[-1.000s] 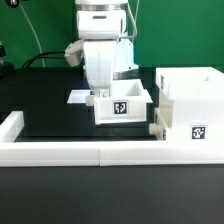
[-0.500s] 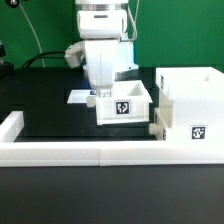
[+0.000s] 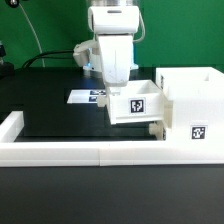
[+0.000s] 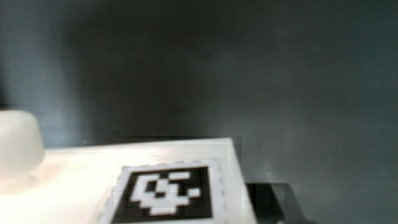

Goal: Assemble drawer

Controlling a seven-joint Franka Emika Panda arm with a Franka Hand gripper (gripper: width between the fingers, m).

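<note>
I am hanging over the middle of the exterior view, my white arm coming down from the top centre of the frame, and my gripper (image 3: 113,92) is sitting at the back left rim of a small white open-topped plastic tray (image 3: 137,104) with a black-and-white square marker tag on its front face. The tray is tilting slightly, its left side lying lower than its right, and I cannot tell whether it is resting on the black table (image 3: 55,110) or lifted clear of it. My jaws are clenched on the rim.

The tray is lying in the centre right of the frame, just beside the tall white boxy plastic housing (image 3: 192,108) that is filling the right side, with a marker tag on its lower front. A small white part is sticking out at the housing's lower left corner, just below the tray. Behind the tray, toward the left centre, the flat white marker board (image 3: 82,97) is lying on the table. A low white border wall (image 3: 60,150) is running along the front and left edges.

In the wrist view, a white surface with a marker tag (image 4: 166,192) is filling the lower part of the frame, blurred, above dark table.
</note>
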